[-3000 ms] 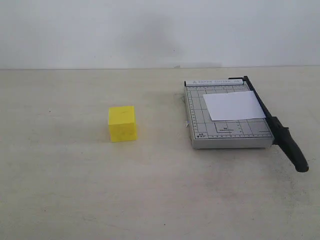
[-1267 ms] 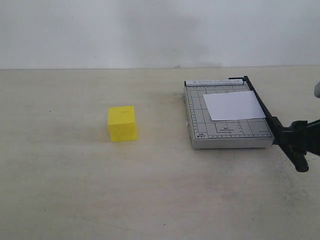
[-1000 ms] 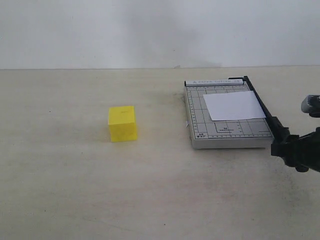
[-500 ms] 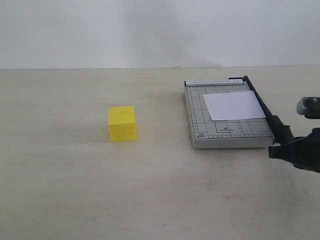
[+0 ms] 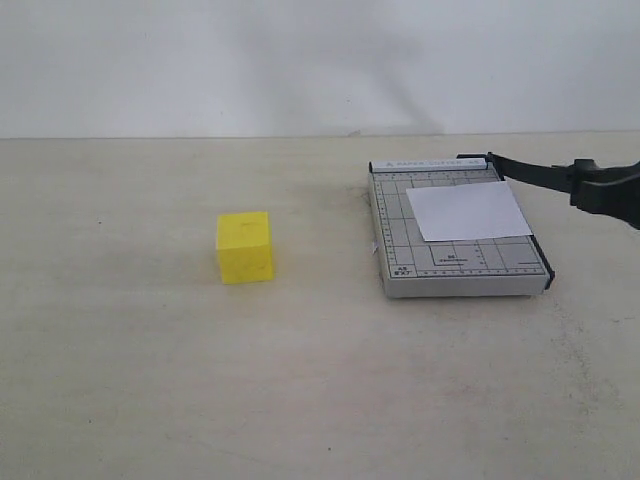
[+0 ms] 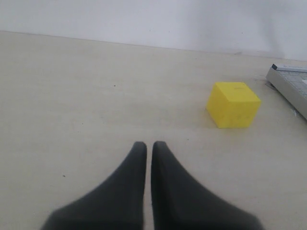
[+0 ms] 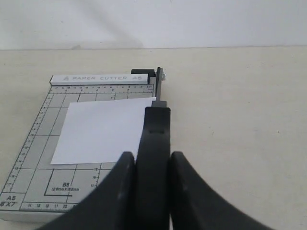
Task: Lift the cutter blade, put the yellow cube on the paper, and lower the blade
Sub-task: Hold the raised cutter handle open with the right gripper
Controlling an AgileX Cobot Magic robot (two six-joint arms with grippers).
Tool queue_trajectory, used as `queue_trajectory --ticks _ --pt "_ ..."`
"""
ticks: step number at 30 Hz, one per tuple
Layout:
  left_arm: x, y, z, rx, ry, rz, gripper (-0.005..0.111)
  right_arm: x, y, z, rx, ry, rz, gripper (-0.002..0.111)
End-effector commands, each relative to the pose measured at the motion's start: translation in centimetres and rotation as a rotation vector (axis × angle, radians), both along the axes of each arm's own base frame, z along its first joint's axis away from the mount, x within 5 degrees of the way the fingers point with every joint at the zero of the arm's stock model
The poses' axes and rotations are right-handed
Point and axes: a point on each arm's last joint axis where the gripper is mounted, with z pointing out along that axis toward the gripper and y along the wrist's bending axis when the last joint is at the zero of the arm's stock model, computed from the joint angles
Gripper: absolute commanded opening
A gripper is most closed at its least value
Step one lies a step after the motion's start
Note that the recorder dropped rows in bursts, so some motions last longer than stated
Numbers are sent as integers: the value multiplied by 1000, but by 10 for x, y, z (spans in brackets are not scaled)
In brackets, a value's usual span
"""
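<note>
The black cutter blade is swung up off the grey gridded base, still hinged at the far corner. My right gripper is shut on the blade's thick handle, which fills the gap between both fingers; that gripper shows at the right edge in the exterior view. The white paper lies flat on the far right part of the base, uncovered, as the paper also shows from the right wrist. The yellow cube stands on the table well left of the cutter. My left gripper is shut and empty, apart from the cube.
The beige table stretches around both objects. A white wall closes off the back. The cutter's far left corner shows beyond the cube in the left wrist view.
My right gripper came in from the right and closed on the handle while it lay low at the base's near right corner. It has since lifted the handle, and the blade now stands raised.
</note>
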Motion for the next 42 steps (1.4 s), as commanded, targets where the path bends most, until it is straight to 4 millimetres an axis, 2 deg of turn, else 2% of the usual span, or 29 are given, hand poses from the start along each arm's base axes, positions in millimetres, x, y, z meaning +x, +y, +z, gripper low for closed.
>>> queue_trajectory --ticks 1,4,10,13,15,20,24,26,28,31,35,37,40,42 --pt "0 0 0 -4 -8 1 5 -2 -1 16 7 -85 0 0" --pt "0 0 0 -4 -8 1 5 -2 -2 15 2 -64 -7 3" --pt "0 0 0 -4 -8 1 5 -3 -2 13 -7 -46 -12 39" --pt "0 0 0 -4 -8 1 5 -7 -3 18 -11 -54 -18 49" --pt "0 0 0 -4 -8 1 5 -13 -4 24 -17 -66 -28 49" --pt "0 0 0 -4 -8 1 5 -46 -12 44 -4 -41 -122 49" --pt "0 0 0 -4 -8 1 5 -83 -18 55 93 5 -240 44" --pt "0 0 0 -4 -8 1 5 -100 -20 58 87 12 -258 28" --pt "0 0 0 -4 -8 1 5 -112 -20 60 50 -19 -239 -1" --pt "0 0 0 -4 -8 1 5 -125 -20 63 35 -100 -217 0" --pt "1 1 2 14 -38 4 5 -131 -20 57 35 -101 -218 0" --pt "2 -1 9 -88 -103 15 5 -131 -20 52 35 -88 -218 0" --pt "3 -2 19 -372 -167 40 5 -131 -19 46 36 -83 -215 0" --pt "3 -2 22 -457 -193 48 5 -131 -19 42 42 -79 -214 0"
